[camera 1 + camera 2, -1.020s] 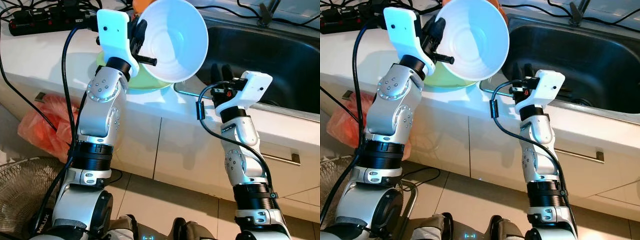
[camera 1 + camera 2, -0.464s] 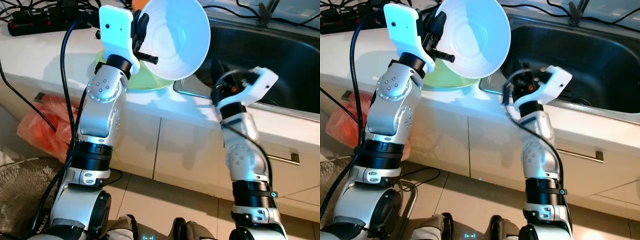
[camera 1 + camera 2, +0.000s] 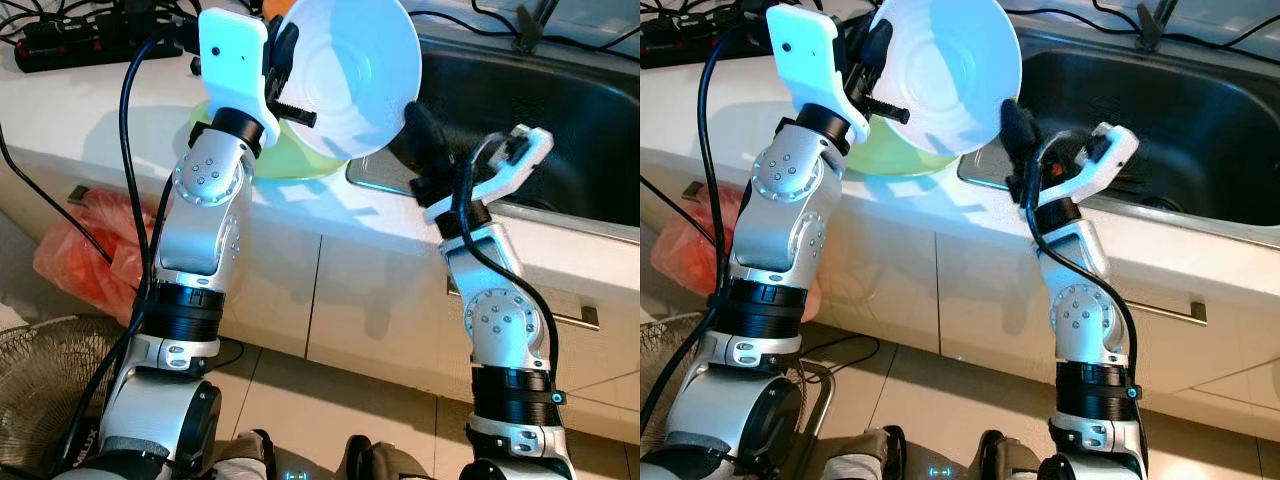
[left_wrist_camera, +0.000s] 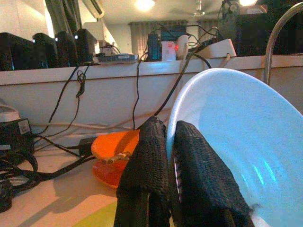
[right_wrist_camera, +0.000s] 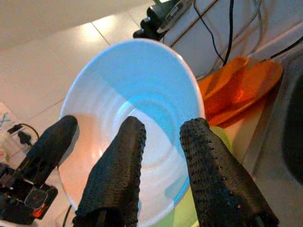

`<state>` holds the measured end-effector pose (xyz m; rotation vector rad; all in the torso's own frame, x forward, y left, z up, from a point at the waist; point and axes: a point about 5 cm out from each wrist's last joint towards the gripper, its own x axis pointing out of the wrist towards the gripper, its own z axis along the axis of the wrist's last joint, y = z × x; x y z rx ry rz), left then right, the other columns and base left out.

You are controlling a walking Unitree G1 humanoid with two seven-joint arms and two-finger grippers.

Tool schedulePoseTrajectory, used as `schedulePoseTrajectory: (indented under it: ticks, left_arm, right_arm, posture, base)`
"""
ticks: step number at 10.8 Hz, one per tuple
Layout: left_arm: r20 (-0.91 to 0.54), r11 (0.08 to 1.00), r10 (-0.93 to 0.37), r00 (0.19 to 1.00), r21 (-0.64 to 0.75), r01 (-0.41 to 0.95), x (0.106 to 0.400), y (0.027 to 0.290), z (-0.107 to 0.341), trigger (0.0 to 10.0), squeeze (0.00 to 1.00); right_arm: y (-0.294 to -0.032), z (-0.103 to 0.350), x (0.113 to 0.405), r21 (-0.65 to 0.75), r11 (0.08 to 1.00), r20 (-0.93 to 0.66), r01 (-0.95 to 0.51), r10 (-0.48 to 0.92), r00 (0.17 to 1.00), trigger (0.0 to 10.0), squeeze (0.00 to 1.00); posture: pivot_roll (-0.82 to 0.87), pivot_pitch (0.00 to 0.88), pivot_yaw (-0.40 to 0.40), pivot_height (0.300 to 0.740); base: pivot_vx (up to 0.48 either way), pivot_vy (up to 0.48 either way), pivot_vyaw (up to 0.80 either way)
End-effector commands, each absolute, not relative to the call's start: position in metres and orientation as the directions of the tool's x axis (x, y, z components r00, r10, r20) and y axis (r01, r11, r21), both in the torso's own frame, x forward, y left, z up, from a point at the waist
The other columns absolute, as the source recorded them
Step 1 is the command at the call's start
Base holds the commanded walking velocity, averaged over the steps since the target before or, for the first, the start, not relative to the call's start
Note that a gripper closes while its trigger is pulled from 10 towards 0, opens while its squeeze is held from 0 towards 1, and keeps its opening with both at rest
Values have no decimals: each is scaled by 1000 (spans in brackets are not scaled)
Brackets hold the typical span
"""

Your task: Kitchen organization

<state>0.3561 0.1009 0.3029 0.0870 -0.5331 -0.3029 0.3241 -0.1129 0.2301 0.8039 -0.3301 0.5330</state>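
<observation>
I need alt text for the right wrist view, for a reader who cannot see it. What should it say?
The right gripper, fingers apart, points into a white bowl tilted toward the camera. The left gripper clamps the bowl's rim. Behind the bowl lie orange plates and a green plate, with cables beyond.

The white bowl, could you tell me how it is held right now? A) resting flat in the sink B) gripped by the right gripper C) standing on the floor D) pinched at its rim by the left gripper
D: the left gripper clamps the rim of the white bowl, raised and tilted above the counter.
</observation>
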Motion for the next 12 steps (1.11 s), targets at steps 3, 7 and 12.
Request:
schedulePoseTrajectory:
  ticks: [3, 7, 12]
  left_arm:
    - [533, 947, -322, 782, 166, 276, 351, 96, 312, 10000, 0]
    - [542, 948, -317, 779, 152, 280, 350, 97, 314, 10000, 0]
    - [537, 947, -319, 781, 150, 284, 351, 97, 313, 10000, 0]
  right_arm:
    - [-114, 231, 319, 589, 559, 480, -584, 340, 809, 10000, 0]
    - [-118, 219, 324, 617, 592, 427, -519, 301, 852, 10000, 659]
    - [-122, 216, 328, 639, 604, 403, -477, 265, 876, 10000, 1000]
  posture:
    - [113, 165, -35, 740]
    - [120, 165, -38, 740]
    - [122, 163, -39, 740]
  base:
    - [0, 0, 0]
    - [0, 0, 0]
    - [0, 0, 0]
